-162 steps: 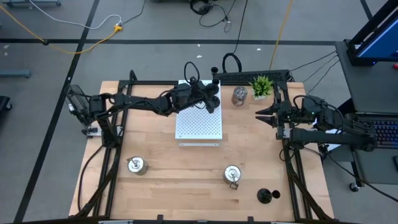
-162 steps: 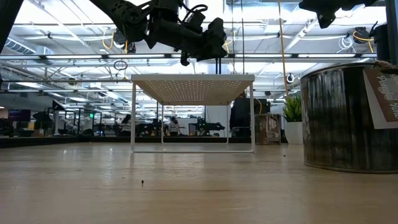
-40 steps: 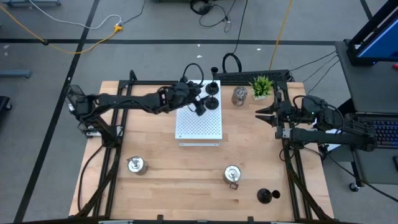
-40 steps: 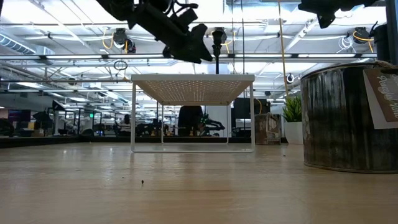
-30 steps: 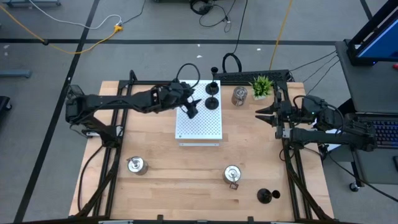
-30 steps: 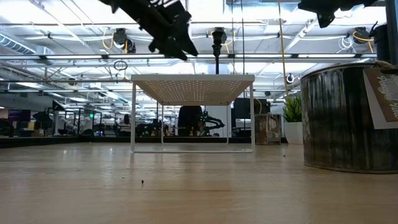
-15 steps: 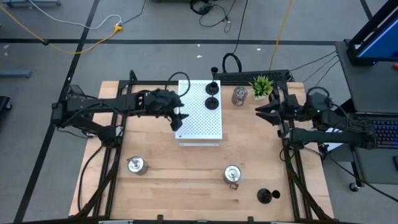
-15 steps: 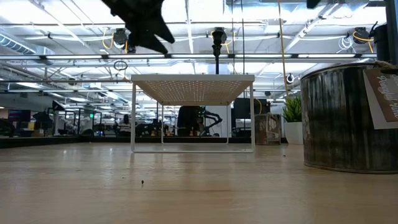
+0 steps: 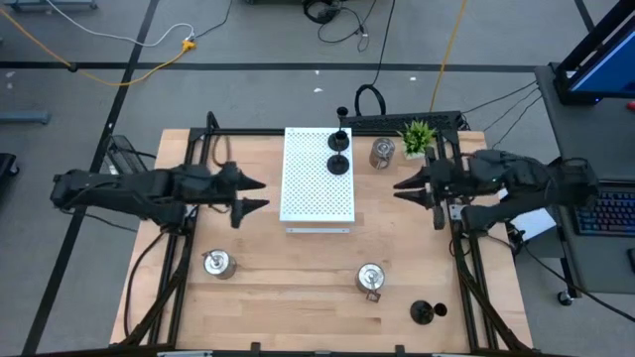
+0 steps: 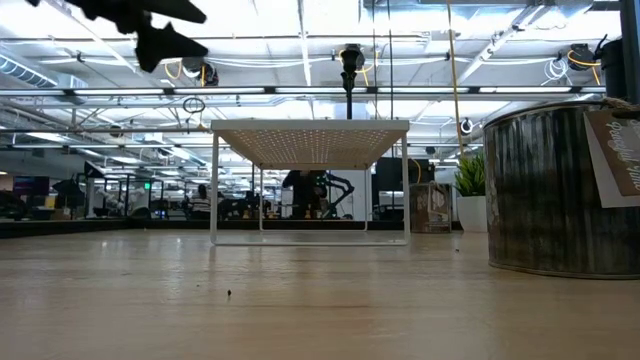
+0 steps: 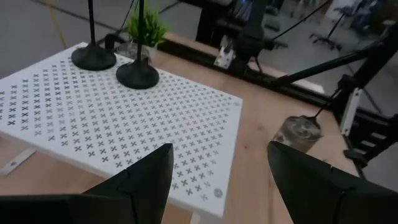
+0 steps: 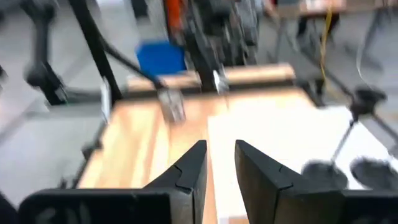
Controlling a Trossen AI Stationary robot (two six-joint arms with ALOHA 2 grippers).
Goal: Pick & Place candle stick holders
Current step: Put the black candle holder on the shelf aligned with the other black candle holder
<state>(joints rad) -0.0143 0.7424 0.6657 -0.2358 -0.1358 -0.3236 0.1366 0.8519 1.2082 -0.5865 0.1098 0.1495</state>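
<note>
From above, my left gripper (image 9: 250,193) hangs spread wide and empty just off the left edge of the white perforated board (image 9: 316,188), while my right gripper (image 9: 406,184) sits over the table (image 9: 288,288) to the board's right, its fingers parted only a little around nothing. Two black candle stick holders (image 9: 338,164) stand side by side at the board's far right corner. The overhead camera shows the rest of the set: a silver holder (image 9: 382,152) beside the green plant (image 9: 418,137), another silver holder (image 9: 217,263) near the front left, a third (image 9: 371,279) at front centre, and a black holder (image 9: 424,312) by the front right corner. My left wrist camera adds what the top view flattens, the thin upright stems rising from the two round black bases (image 11: 137,74) on the board, with a silver holder (image 11: 300,133) beyond the board's edge. From table height the board appears as a raised platform on legs (image 10: 310,135), a single black stem (image 10: 350,60) standing on it, and a silver holder looms large at the right (image 10: 560,190).
</note>
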